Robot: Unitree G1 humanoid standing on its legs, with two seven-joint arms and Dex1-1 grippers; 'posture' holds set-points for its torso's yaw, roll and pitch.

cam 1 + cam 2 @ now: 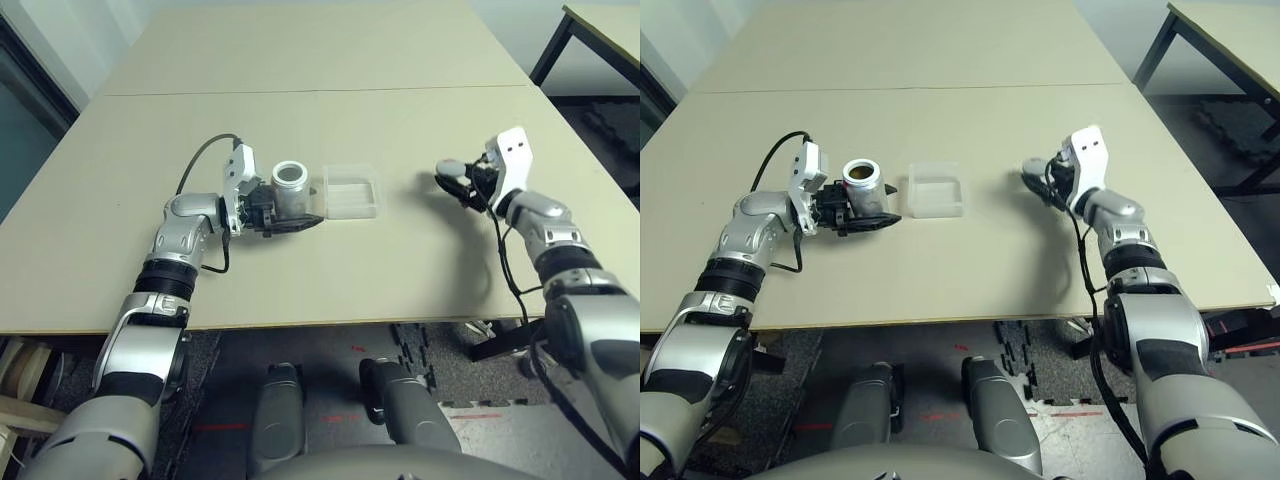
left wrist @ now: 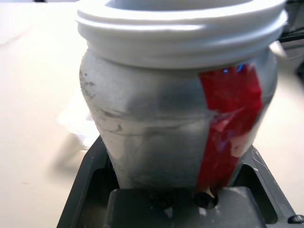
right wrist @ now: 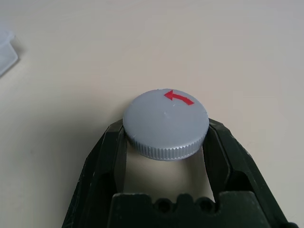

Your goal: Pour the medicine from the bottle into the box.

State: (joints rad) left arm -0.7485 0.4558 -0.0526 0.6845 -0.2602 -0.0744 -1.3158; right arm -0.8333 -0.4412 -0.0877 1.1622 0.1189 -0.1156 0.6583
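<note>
The bottle (image 1: 291, 186) stands upright with its mouth open, and my left gripper (image 1: 303, 208) is shut on its grey-white body (image 2: 156, 118) beside the red mark. Down in the mouth there is a brownish patch (image 1: 862, 171); I cannot tell whether it is the medicine. The box (image 1: 352, 192), a clear shallow tray, lies on the table just right of the bottle, almost touching the left fingers. Far to the right, my right gripper (image 1: 452, 180) is shut on the grey round cap (image 3: 165, 121), held just above the table.
The beige table (image 1: 320, 270) has a seam across it behind the bottle, and its front edge runs close below both forearms. A second table (image 1: 600, 30) stands at the back right. A black cable (image 1: 195, 165) loops over my left wrist.
</note>
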